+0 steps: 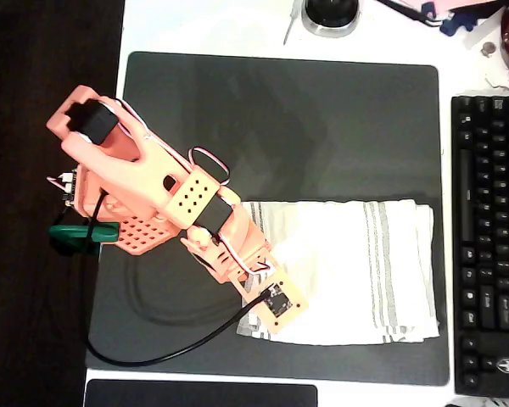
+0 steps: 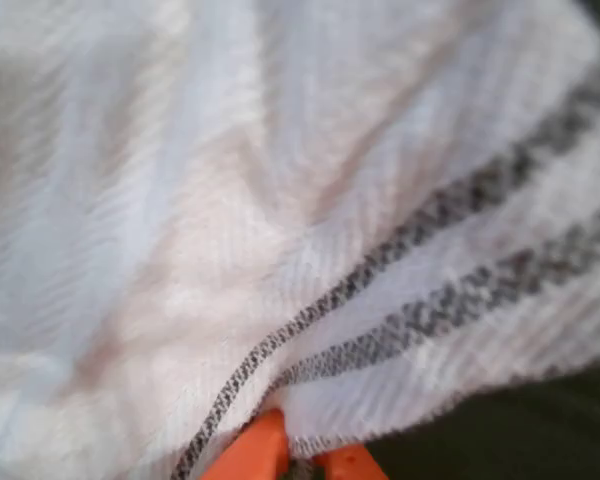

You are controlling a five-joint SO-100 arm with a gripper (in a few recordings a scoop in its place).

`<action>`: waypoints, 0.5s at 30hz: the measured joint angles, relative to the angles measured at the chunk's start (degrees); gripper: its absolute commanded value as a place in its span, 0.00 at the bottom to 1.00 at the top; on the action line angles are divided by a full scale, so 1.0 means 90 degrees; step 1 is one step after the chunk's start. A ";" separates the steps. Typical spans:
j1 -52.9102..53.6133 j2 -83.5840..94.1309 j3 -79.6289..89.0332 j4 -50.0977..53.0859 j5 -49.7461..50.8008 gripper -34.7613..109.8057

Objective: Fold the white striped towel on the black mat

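The white striped towel (image 1: pixel 356 271) is lying as a folded rectangle on the lower right part of the black mat (image 1: pixel 280 119) in the overhead view, its right edge reaching close to the mat's right border. Bands of thin grey stripes are running across it near its left and right ends. In the wrist view the cloth (image 2: pixel 280 200) is bunching into soft creases, and two grey stripe bands are slanting toward the gripper (image 2: pixel 295 455). The orange finger tips are sitting close together at the towel's hem, with the edge of the cloth caught between them. From overhead, the orange arm (image 1: pixel 153 191) is reaching across the mat from the left, its gripper (image 1: pixel 267 307) over the towel's lower left corner. A black keyboard (image 1: pixel 490 246) is lying just beside the mat on the right.
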 measured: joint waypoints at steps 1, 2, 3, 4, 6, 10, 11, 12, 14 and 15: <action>0.0000 0.0010 -0.0039 0.0117 0.0010 0.24; 0.0000 0.0059 -0.0098 0.0254 0.0049 0.24; 0.0000 0.0127 -0.0127 0.0400 0.0098 0.24; 0.0000 0.0166 -0.0166 0.0625 0.0107 0.24; 0.0000 0.0313 -0.0371 0.1104 0.0146 0.24; -0.0039 0.0771 -0.0781 0.2119 0.0225 0.24; 0.0010 0.0898 -0.0889 0.2295 0.0244 0.24; -0.0010 0.0967 -0.1025 0.2480 0.0225 0.24; -0.0039 0.1094 -0.1328 0.2861 0.0322 0.24; -0.0049 0.1113 -0.1543 0.3066 0.0391 0.24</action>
